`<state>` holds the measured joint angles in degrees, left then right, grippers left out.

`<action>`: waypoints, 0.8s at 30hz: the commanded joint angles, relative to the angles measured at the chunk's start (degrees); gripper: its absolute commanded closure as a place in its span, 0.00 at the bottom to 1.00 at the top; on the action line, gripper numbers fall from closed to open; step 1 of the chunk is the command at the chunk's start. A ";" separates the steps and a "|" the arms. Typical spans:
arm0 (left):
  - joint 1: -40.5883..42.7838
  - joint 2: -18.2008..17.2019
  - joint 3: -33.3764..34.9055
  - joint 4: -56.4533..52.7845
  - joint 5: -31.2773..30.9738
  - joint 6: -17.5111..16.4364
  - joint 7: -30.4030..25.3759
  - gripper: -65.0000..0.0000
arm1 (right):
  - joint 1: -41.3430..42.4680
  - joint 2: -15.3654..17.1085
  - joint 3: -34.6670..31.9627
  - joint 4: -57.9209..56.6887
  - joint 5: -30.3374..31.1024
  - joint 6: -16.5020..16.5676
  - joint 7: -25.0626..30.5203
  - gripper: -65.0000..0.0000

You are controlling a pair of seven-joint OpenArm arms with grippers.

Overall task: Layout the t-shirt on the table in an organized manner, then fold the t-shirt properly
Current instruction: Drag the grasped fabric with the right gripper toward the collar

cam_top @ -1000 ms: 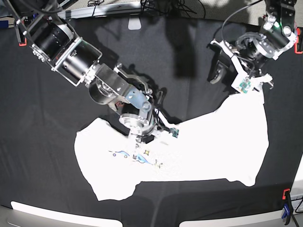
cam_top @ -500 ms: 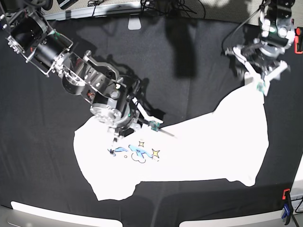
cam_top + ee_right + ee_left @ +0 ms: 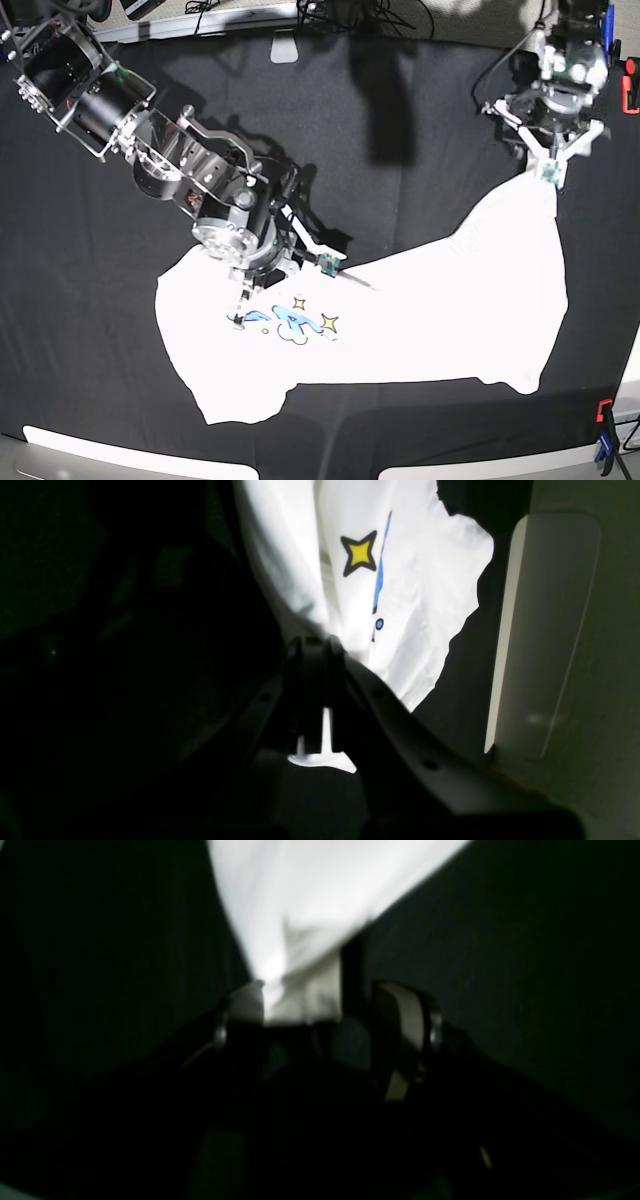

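Right gripper (image 3: 312, 650): fully closed, with a fold of the t-shirt (image 3: 440, 310) pinched between the fingertips. In the right wrist view the cloth fans out from the tips, showing a yellow star (image 3: 359, 553) and blue print. In the base view this gripper (image 3: 243, 292) sits low over the shirt's left half, just above the coloured lettering (image 3: 290, 322).

Left gripper (image 3: 547, 165): jaws spread apart. The left wrist view is dark and blurred; white cloth reaches down between the two fingers, but whether they grip it cannot be determined. In the base view this gripper stands at the shirt's upper right tip.

The t-shirt lies spread on the black surface (image 3: 90, 260), mostly plain white, stretched from lower left toward upper right.
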<state>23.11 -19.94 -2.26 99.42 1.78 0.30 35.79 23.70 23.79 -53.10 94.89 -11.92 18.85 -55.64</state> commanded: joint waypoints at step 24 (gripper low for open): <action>-0.87 0.09 -0.26 1.03 2.64 2.56 -0.70 0.51 | 1.51 0.17 0.63 0.90 6.62 -0.42 -1.07 1.00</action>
<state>22.83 -19.40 -2.26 99.81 3.92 2.94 34.89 23.68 23.77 -53.10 94.89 -4.45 18.85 -56.84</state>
